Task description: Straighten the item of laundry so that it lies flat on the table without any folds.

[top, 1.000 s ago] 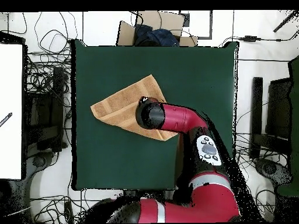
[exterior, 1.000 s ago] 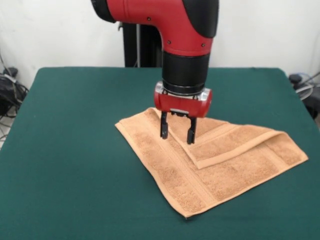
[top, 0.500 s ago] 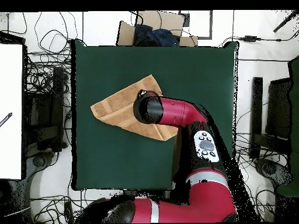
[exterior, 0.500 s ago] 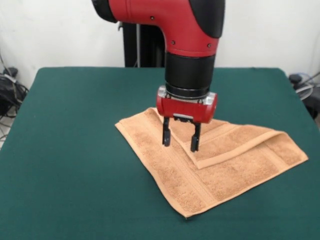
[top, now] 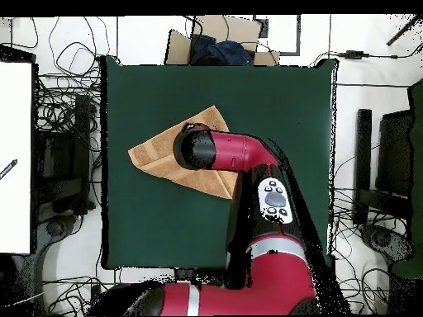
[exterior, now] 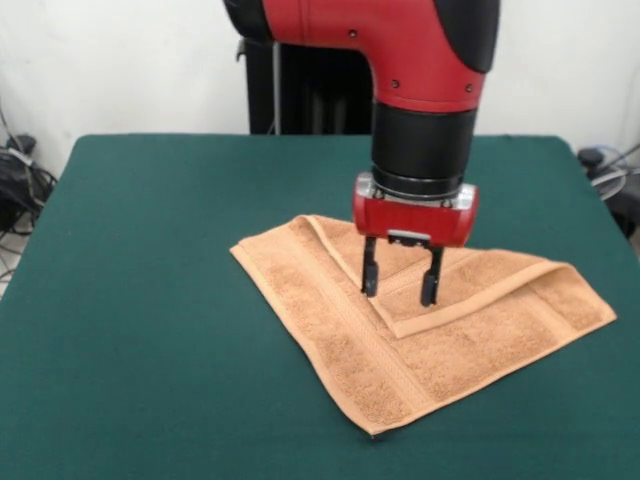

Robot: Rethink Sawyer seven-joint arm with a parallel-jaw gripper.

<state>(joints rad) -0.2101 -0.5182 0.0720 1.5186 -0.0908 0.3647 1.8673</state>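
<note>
The robot's black two-fingered tool (exterior: 400, 282) hangs spread open, pinching nothing, right over the folded-over flap of the soft orange-tan square towel (exterior: 340, 330). The towel lies mid-frame on the dark green tabletop (exterior: 140, 300), long way running left to right, one corner pointing down.

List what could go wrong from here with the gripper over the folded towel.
The open gripper hangs over the towel where a flap is folded over. Closing there may pinch both layers, lifting the whole towel instead of unfolding it. A sideways pull could drag it across the table and bunch it.
</note>
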